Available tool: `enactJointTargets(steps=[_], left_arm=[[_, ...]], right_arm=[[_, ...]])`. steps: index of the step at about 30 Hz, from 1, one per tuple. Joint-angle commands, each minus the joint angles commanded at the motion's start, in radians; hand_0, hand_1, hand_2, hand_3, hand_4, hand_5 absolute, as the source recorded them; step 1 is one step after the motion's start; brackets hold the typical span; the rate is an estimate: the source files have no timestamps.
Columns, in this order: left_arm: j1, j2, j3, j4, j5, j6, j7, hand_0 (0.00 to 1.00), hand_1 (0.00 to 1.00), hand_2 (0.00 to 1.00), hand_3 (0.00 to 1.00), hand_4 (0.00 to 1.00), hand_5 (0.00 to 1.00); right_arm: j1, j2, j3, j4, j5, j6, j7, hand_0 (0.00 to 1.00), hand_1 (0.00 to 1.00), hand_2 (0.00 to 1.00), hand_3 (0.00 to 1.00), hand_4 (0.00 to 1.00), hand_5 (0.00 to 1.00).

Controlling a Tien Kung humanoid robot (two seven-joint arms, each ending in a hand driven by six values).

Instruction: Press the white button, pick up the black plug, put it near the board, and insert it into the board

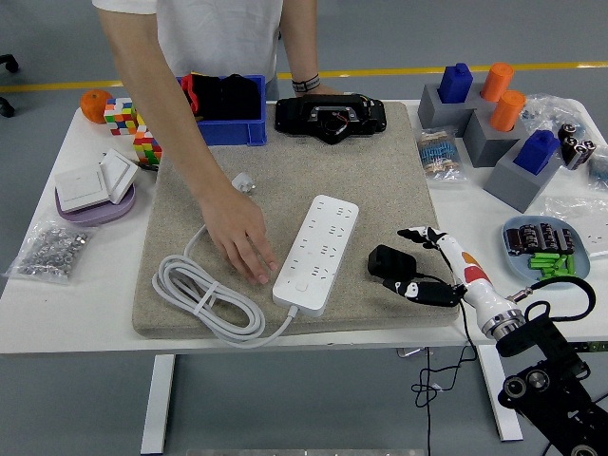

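Resting at the board's (318, 253) nine o'clock, a person's hand (241, 244) — robot hand (429, 267) spread beside the black plug (388, 260), gripping nothing.

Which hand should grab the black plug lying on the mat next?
Right. The robot's right hand sits with open fingers just beside the small black plug on the grey felt mat. The left hand is not in view.
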Motion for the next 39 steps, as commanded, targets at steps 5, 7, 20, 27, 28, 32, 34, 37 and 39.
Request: enactJointTargets(steps=[5, 7, 20, 27, 28, 32, 34, 37, 39], left_arm=[[0.01, 0.0, -0.029, 0.0, 0.021, 0.002, -0.001, 0.708, 0.663, 0.584, 0.68, 0.66, 0.275], [0.01, -0.005, -0.022, 0.0, 0.019, -0.001, 0.0, 0.708, 0.663, 0.585, 0.68, 0.661, 0.276], [0.003, -0.002, -0.026, 0.0, 0.014, 0.0, -0.003, 0.707, 0.663, 0.584, 0.679, 0.66, 0.274], [0.007, -0.007, -0.025, 0.0, 0.014, 0.0, -0.001, 0.708, 0.663, 0.584, 0.68, 0.66, 0.274], [0.007, -0.008, -0.024, 0.0, 0.013, 0.0, -0.001, 0.708, 0.663, 0.584, 0.68, 0.66, 0.274], [0.007, -0.008, -0.022, 0.0, 0.01, 0.0, -0.001, 0.708, 0.663, 0.584, 0.68, 0.659, 0.274], [0.005, -0.007, -0.022, 0.0, 0.012, 0.0, -0.001, 0.708, 0.663, 0.584, 0.68, 0.659, 0.274], [0.002, -0.006, -0.019, 0.0, 0.009, 0.0, -0.002, 0.708, 0.663, 0.584, 0.679, 0.659, 0.274], [0.002, -0.006, -0.019, 0.0, 0.008, 0.0, -0.002, 0.708, 0.663, 0.584, 0.679, 0.659, 0.274]], right_arm=[[-0.017, 0.014, 0.023, -0.016, 0.001, -0.014, 0.025, 0.807, 0.787, 0.731, 0.752, 0.998, 0.249], [-0.008, 0.014, 0.016, -0.03, 0.005, -0.016, 0.034, 0.78, 0.758, 0.708, 0.728, 0.998, 0.232], [0.065, 0.063, -0.022, -0.143, 0.018, -0.038, 0.076, 0.707, 0.7, 0.652, 0.657, 0.998, 0.17], [0.077, 0.066, -0.042, -0.163, 0.013, -0.045, 0.081, 0.673, 0.652, 0.61, 0.623, 0.965, 0.111], [0.078, 0.067, -0.042, -0.165, 0.013, -0.048, 0.083, 0.673, 0.652, 0.61, 0.623, 0.965, 0.111], [0.084, 0.067, -0.044, -0.174, 0.014, -0.059, 0.089, 0.618, 0.579, 0.537, 0.587, 0.888, 0.026], [0.087, 0.067, -0.044, -0.179, 0.014, -0.062, 0.089, 0.618, 0.579, 0.537, 0.587, 0.888, 0.026], [0.092, 0.068, -0.045, -0.191, 0.019, -0.07, 0.093, 0.575, 0.519, 0.501, 0.578, 0.821, 0.002], [0.095, 0.068, -0.048, -0.198, 0.023, -0.069, 0.091, 0.575, 0.519, 0.501, 0.578, 0.821, 0.002]])
